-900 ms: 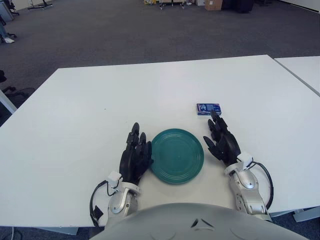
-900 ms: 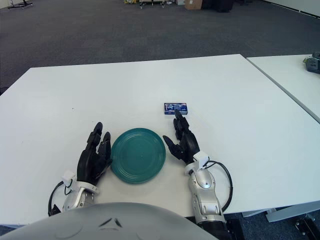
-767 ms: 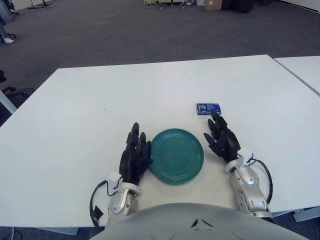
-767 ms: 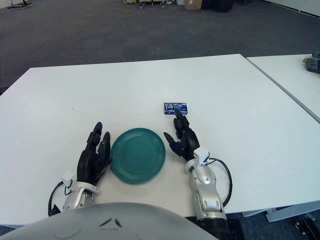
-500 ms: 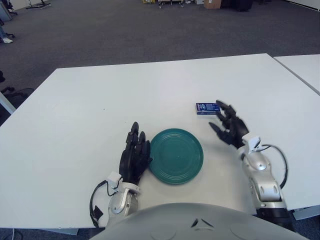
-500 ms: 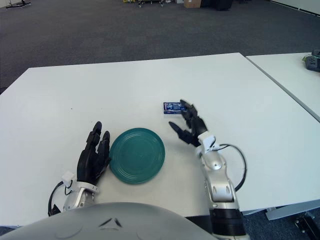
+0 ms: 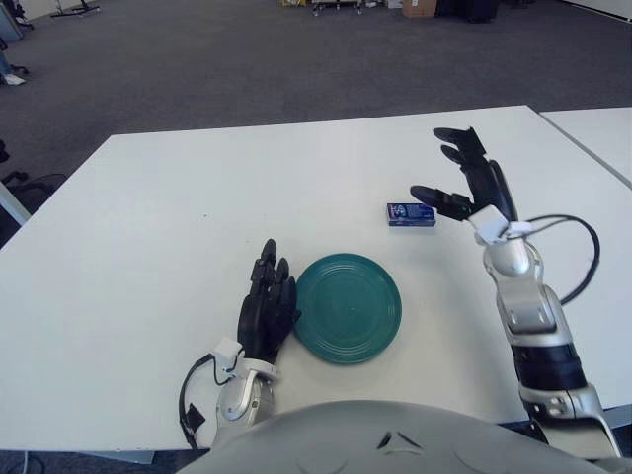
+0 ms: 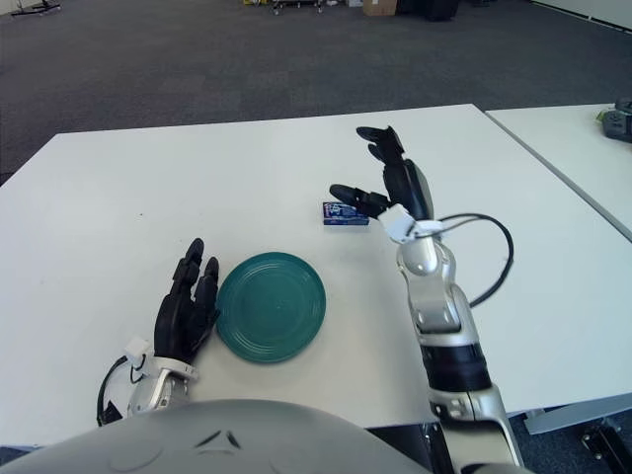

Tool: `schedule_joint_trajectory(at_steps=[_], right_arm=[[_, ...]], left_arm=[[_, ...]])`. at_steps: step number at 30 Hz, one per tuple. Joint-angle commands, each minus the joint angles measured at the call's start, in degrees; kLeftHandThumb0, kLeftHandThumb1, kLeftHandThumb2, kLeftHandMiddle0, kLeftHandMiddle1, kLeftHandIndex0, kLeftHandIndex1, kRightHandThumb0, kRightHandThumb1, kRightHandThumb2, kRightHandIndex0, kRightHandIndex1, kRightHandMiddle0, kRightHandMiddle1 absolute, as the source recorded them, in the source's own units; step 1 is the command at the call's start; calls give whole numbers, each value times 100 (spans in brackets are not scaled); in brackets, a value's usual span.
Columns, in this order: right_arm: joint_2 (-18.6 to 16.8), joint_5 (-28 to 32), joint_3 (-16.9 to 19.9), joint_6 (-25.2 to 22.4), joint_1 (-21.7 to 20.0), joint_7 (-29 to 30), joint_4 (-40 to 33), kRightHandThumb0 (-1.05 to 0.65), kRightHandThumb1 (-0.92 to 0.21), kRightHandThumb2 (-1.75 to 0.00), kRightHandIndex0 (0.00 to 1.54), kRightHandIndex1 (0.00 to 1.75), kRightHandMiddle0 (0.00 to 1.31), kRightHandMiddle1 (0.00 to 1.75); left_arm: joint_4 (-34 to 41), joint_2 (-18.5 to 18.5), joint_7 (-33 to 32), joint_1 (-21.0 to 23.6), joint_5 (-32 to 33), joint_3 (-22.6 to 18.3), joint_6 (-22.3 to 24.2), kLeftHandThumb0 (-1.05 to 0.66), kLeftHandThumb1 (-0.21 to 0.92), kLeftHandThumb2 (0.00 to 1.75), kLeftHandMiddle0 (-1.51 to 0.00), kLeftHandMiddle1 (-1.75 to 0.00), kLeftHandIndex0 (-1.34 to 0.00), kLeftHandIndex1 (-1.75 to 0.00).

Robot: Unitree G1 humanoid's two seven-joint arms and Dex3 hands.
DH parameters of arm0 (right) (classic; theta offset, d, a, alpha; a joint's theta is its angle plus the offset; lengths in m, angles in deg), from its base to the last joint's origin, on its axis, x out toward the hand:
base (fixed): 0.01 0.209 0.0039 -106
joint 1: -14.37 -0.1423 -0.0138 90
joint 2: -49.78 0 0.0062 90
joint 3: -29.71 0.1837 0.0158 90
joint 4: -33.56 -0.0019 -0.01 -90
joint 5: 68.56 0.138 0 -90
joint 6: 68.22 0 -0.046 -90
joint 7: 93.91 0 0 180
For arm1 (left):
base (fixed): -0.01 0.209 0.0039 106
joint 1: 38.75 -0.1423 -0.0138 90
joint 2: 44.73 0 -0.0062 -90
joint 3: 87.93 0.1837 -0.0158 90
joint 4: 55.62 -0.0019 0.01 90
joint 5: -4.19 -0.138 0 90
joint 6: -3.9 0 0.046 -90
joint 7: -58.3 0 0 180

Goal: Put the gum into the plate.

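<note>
A small blue gum pack (image 7: pixel 409 214) lies on the white table (image 7: pixel 148 247), behind and to the right of a round teal plate (image 7: pixel 348 307). My right hand (image 7: pixel 458 180) is raised above the table just right of the gum, fingers spread, holding nothing; its thumb reaches toward the pack's right end. The same hand shows in the right eye view (image 8: pixel 383 181) beside the gum (image 8: pixel 343 214). My left hand (image 7: pixel 267 304) rests on its edge on the table against the plate's left edge, fingers straight and empty.
A second white table (image 7: pixel 597 138) stands to the right across a narrow gap. Grey carpet lies beyond the far table edge. A cable (image 7: pixel 578 252) loops from my right forearm.
My right hand has lifted off the table beside the plate and moved forward and up to the gum pack's right side, fingers spreading. The left hand, plate and gum have not moved.
</note>
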Motion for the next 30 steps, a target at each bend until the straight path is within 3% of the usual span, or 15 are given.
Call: schedule_joint_trajectory(at_steps=[1, 11, 14, 20, 25, 30], right_arm=[[188, -244, -192, 99, -428, -112, 417, -64, -92, -17, 63, 15, 24, 100], [456, -851, -958, 251, -1494, -475, 1783, -71, -92, -38, 53, 9, 22, 99], [523, -1070, -1294, 562, -1797, -402, 2634, -73, -92, -44, 49, 6, 16, 97], [443, -1283, -1664, 1093, -1984, 138, 3987, -73, -92, -47, 52, 7, 13, 96], [333, -1375, -1898, 1171, -2195, 305, 4650, -72, -92, -51, 54, 8, 10, 95], [243, -1406, -2091, 1241, -2127, 474, 5266, -73, -92, -53, 55, 8, 7, 94]], left_arm=[[-299, 4, 7, -4, -15, -47, 113, -97, 92, 57, -3, -1, 0, -38], [-550, -71, -121, 112, -108, -66, -83, -94, 92, 61, -10, -3, 0, -45], [-571, -86, -178, 88, -216, -52, -219, -94, 92, 65, -11, -2, 0, -41], [-529, -40, -134, 51, -249, -14, -304, -95, 92, 65, -9, -1, 0, -37], [-446, -5, -128, 35, -240, -2, -200, -94, 92, 63, -7, 0, 0, -34], [-334, -8, -128, -3, -190, -8, -101, -91, 92, 59, -7, 0, 0, -37]])
